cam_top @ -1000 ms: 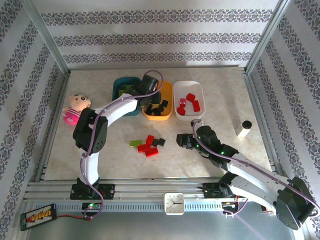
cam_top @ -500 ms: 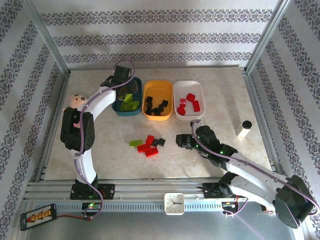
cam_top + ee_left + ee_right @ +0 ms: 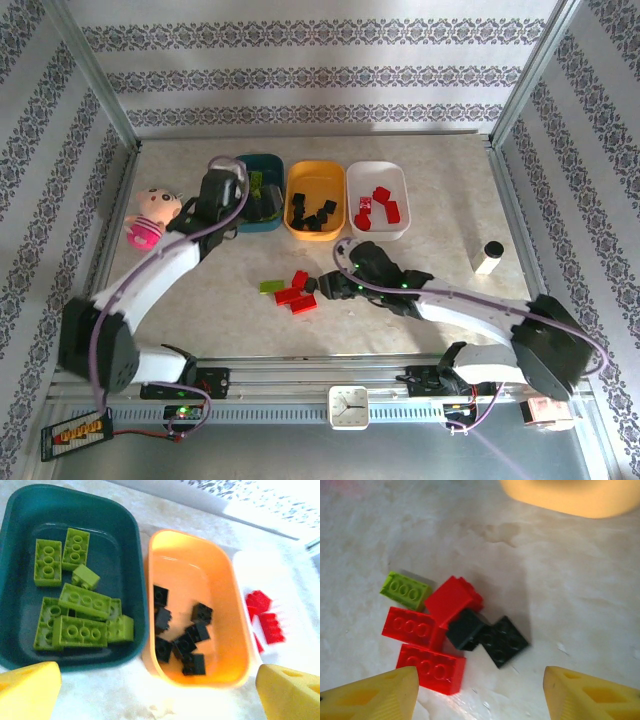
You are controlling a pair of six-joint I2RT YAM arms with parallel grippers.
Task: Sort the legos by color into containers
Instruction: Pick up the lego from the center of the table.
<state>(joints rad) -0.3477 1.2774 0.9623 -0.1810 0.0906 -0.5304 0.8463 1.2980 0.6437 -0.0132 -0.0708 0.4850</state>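
Bricks left: six loose legos (image 3: 451, 630) lie clustered on the table (image 3: 440, 190), near the tubs.
Right gripper (image 3: 475, 692): spread, empty, poised over the cluster.
Left gripper (image 3: 155, 690): released wide above the teal tub (image 3: 15, 520), carrying nothing.
Technique: come down on an outer brick (the black pair touch), then carry it to the orange tub (image 3: 235, 620).
Views: left wrist shows studs on green bricks (image 3: 75, 610); overhead they blur.
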